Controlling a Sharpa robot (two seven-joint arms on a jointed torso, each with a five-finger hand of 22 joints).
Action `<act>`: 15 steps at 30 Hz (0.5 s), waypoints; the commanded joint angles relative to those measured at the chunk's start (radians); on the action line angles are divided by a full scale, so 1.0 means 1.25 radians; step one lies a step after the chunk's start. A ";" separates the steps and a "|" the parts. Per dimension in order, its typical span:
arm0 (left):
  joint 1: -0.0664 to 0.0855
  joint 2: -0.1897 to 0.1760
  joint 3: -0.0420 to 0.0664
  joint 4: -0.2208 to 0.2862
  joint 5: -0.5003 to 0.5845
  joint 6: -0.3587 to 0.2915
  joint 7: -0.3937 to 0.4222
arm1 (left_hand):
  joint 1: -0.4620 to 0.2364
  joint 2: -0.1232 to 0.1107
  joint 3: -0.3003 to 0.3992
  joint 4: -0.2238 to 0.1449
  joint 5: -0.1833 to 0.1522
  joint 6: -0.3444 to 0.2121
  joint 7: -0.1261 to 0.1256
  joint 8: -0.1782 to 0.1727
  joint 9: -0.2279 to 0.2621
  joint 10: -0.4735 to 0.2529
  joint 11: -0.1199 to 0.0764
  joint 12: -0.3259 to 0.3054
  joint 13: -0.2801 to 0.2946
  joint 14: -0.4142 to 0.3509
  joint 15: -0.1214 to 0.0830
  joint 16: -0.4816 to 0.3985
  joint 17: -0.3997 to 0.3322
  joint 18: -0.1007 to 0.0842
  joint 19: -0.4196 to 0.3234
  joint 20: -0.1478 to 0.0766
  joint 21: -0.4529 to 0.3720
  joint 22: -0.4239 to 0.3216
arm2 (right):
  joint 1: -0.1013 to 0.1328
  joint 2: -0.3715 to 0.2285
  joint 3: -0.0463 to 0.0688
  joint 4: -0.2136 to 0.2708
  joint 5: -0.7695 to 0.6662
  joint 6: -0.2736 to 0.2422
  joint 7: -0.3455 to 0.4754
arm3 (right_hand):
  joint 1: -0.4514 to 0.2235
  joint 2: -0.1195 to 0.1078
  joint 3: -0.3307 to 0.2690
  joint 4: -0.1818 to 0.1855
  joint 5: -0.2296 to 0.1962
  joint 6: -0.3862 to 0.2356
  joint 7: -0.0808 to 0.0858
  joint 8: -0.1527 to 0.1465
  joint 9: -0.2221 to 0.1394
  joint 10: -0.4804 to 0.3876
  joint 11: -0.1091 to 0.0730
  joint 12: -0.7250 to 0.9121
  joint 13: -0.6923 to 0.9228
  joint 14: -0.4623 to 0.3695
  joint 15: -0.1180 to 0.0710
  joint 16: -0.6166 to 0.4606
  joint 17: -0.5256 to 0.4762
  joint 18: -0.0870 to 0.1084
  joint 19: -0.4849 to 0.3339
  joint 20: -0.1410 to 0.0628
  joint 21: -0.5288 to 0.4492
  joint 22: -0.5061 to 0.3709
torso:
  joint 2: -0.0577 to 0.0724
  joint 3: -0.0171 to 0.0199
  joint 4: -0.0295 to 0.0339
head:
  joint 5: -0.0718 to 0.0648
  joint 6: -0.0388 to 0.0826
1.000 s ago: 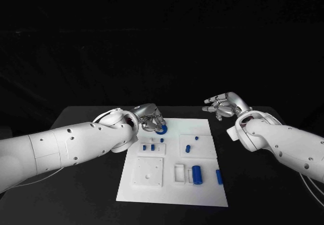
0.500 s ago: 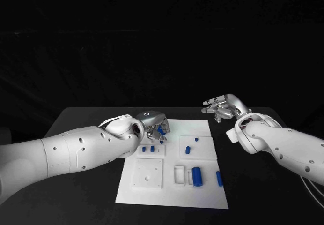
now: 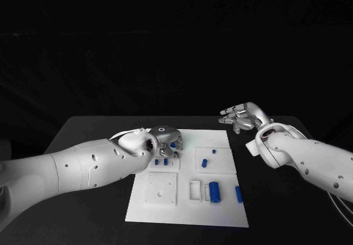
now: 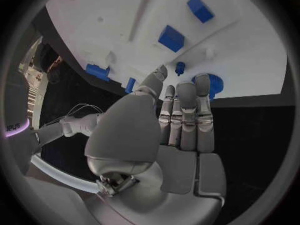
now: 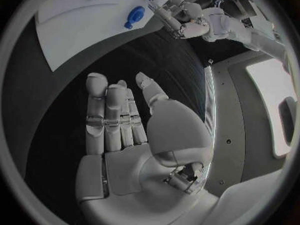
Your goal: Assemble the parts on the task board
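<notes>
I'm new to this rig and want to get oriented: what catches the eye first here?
The white task board glows against the black table, dotted with small blue parts. The left hand reaches over the board's far left corner, fingertips by a round blue part. The right hand hovers open beyond the board's far right corner.

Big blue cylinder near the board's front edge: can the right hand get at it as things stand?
Probably yes. The right hand hovers open past the task board's far right corner, holding nothing, and nothing stands over the big blue cylinder; the left hand is busy at the far left.
</notes>
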 commanded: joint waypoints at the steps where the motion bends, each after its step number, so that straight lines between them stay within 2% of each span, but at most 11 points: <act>1: -0.005 0.006 0.000 -0.011 -0.021 0.006 0.015 | -0.002 0.007 0.015 -0.004 0.003 -0.003 0.005 -0.004 -0.001 -0.009 0.000 -0.005 -0.001 0.006 -0.001 0.003 0.000 0.015 0.000 0.001 0.010 0.019 | 0.000 0.000 0.001 0.003 -0.010 0.008 0.010 | -0.008 -0.002 0.005 -0.001 0.003 0.001 0.004 -0.003 0.000 0.000 0.002 -0.003 -0.001 0.002 0.005 0.000 -0.001 0.021 0.034 0.005 -0.003 0.020 | 0.002 -0.0013 -0.0003 | -0.001 0.001; 7: -0.008 0.010 0.000 -0.022 -0.021 0.000 0.017 | -0.009 0.011 0.049 -0.013 0.008 -0.010 0.007 -0.004 -0.001 -0.008 0.001 -0.006 -0.002 0.008 0.000 0.005 -0.001 0.019 -0.005 0.002 0.027 0.019 | 0.000 0.001 0.001 0.004 -0.010 0.010 0.010 | -0.010 -0.002 0.006 0.001 0.002 0.001 0.004 -0.003 0.000 0.000 0.003 -0.006 -0.001 0.002 0.005 0.000 -0.001 0.021 0.034 0.006 -0.005 0.020 | 0.001 -0.0012 -0.0001 | 0.000 0.002; 8: -0.009 0.010 0.000 -0.024 -0.021 -0.001 0.017 | -0.006 0.014 0.056 -0.015 0.004 -0.011 0.009 -0.004 -0.001 -0.007 0.001 -0.006 -0.002 0.010 0.000 0.005 -0.001 0.020 -0.005 0.001 0.029 0.019 | 0.000 0.001 0.001 0.004 -0.010 0.010 0.010 | -0.012 -0.002 0.006 0.001 0.002 0.001 0.004 -0.003 0.000 0.000 0.003 -0.006 -0.001 0.002 0.005 0.000 -0.002 0.021 0.034 0.006 -0.006 0.020 | 0.001 -0.0011 0.0005 | -0.001 0.003; 9: -0.009 0.011 0.000 -0.026 -0.021 -0.002 0.017 | 0.000 0.020 0.069 -0.019 -0.015 -0.014 0.012 -0.004 -0.001 -0.006 0.002 -0.006 -0.002 0.011 0.001 0.005 -0.001 0.021 -0.005 0.001 0.032 0.019 | 0.000 0.002 0.001 0.004 -0.010 0.011 0.010 | -0.013 -0.003 0.005 0.002 0.003 0.000 0.004 -0.003 0.000 0.000 0.003 -0.007 -0.001 0.002 0.005 0.000 -0.002 0.021 0.034 0.006 -0.006 0.020 | 0.001 -0.0012 0.0007 | -0.001 0.003; 11: -0.010 0.012 0.000 -0.029 -0.021 -0.003 0.017 | -0.019 0.007 0.111 -0.024 -0.013 -0.018 0.011 -0.004 -0.001 -0.007 0.003 -0.005 -0.002 0.012 0.003 0.002 -0.003 0.026 -0.011 0.004 0.046 0.019 | 0.000 0.002 0.001 0.005 -0.010 0.011 0.010 | -0.014 -0.003 0.004 0.002 0.003 0.000 0.004 -0.003 0.000 -0.001 0.003 -0.007 -0.001 0.002 0.005 0.000 -0.002 0.021 0.034 0.006 -0.004 0.020 | 0.001 -0.0011 0.0006 | -0.001 0.003; 14: -0.010 0.013 0.000 -0.034 -0.020 -0.002 0.016 | -0.024 -0.001 0.133 -0.025 -0.014 -0.024 0.010 -0.004 -0.001 -0.007 0.003 -0.005 -0.001 0.013 0.003 0.001 -0.003 0.028 -0.015 0.005 0.056 0.018 | 0.000 0.003 0.001 0.005 -0.010 0.012 0.010 | -0.014 -0.003 0.004 0.003 0.003 0.000 0.004 -0.003 0.000 -0.002 0.004 -0.008 -0.001 0.002 0.006 0.000 -0.002 0.022 0.034 0.006 -0.005 0.020 | 0.001 -0.0008 0.0000 | -0.002 0.004; 15: -0.010 0.014 0.000 -0.036 -0.020 -0.001 0.016 | -0.024 0.001 0.138 -0.023 -0.014 -0.023 0.011 -0.004 -0.001 -0.008 0.004 -0.005 -0.002 0.013 0.003 0.000 -0.004 0.028 -0.016 0.005 0.058 0.018 | 0.000 0.003 0.001 0.005 -0.010 0.013 0.010 | -0.014 -0.003 0.003 0.003 0.003 0.000 0.004 -0.003 0.000 -0.002 0.004 -0.009 -0.001 0.002 0.006 0.000 -0.002 0.022 0.034 0.006 -0.005 0.020 | 0.001 -0.0009 -0.0003 | -0.002 0.004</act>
